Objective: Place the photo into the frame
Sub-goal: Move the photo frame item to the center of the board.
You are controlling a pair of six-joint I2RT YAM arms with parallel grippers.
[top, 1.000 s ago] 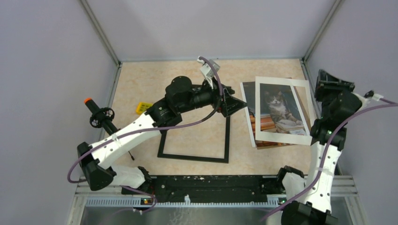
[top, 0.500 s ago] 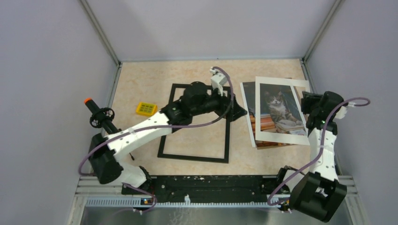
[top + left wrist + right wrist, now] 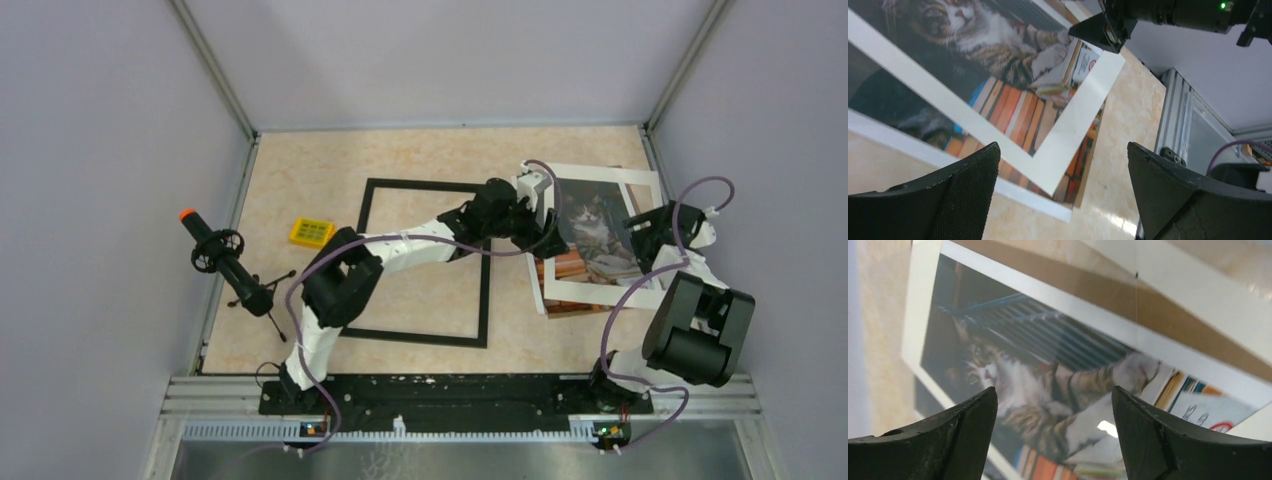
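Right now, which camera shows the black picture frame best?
The top external view: the frame lies almost wholly visible, only the left arm crossing it. Neither wrist view shows it.

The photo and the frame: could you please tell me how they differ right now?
The frame is a thin black outline with bare table showing through it, while the photo is a solid print of a cat with a white border. The frame lies directly on the table near the middle, whereas the photo lies to its right, on top of another sheet. Both are rectangular and lie flat.
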